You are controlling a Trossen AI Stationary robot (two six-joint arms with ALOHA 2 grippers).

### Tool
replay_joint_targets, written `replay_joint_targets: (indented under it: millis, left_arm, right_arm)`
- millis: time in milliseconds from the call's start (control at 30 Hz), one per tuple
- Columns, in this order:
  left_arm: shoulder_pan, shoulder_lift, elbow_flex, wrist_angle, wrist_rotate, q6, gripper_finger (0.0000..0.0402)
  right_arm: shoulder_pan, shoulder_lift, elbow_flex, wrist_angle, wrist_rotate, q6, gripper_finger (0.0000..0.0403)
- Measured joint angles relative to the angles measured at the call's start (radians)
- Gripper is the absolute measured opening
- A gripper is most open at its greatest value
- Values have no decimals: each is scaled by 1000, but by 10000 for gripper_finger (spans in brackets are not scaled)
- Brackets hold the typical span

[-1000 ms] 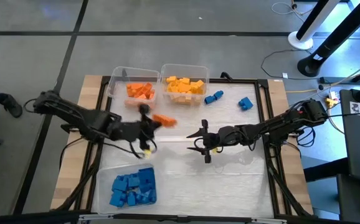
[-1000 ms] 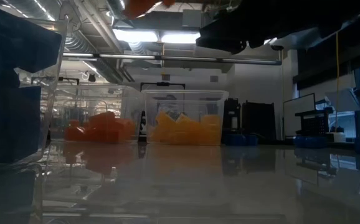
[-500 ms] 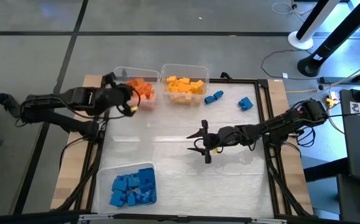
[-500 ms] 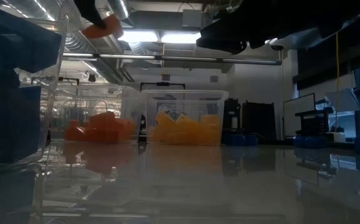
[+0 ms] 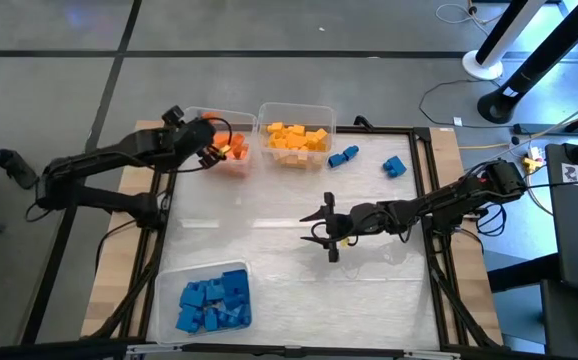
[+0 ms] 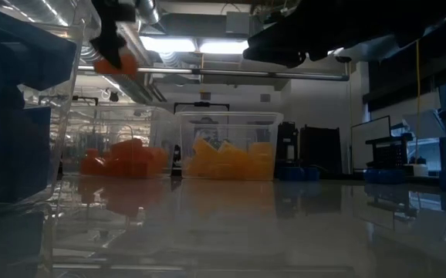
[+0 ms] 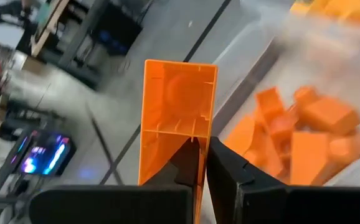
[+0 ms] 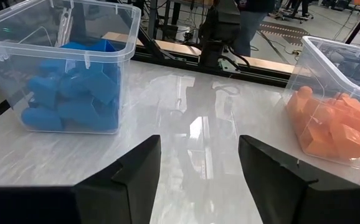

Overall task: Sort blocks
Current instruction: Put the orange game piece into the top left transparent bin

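My left gripper (image 5: pixel 209 152) is over the clear bin (image 5: pixel 194 115) of orange blocks at the table's far left, shut on one orange block (image 7: pixel 180 106). In the low view that block (image 6: pixel 119 63) hangs high above the bin. My right gripper (image 5: pixel 319 228) hovers open over the table's middle, nothing between its fingers (image 8: pixel 130 180). Yellow blocks fill the neighbouring bin (image 5: pixel 296 107). Blue blocks lie in the bin (image 5: pixel 164 275) near the front left. Two loose blue blocks (image 5: pixel 343 156) (image 5: pixel 395 166) rest on the table at the far right. My left gripper pinches one side wall of the hollow orange block at its near end (image 7: pixel 200 144), one finger in the open hollow and the other outside. The block sticks out past the fingertips, its open side facing the wrist camera. It is lifted clear above the orange bin.
The table's middle and right front are bare marble-look surface (image 5: pixel 369 290). Black frame rails (image 5: pixel 439 260) run along the table's sides. The three bins line the far and left parts.
My left gripper has swung from the table's middle toward the far left edge, carrying the orange block, and now stands over the orange bin. It has turned on the way. The block has stayed clear of the table throughout.
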Motion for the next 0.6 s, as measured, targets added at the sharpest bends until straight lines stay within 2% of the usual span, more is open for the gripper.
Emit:
replay_joint_targets:
  millis: [300,600]
  left_arm:
    - [113,93,-46,49,30,-27,17]
    - [168,199,-46,49,31,-13,18]
  right_arm:
    - [0,0,0,0,0,0,218]
    - [0,0,0,0,1,0,218]
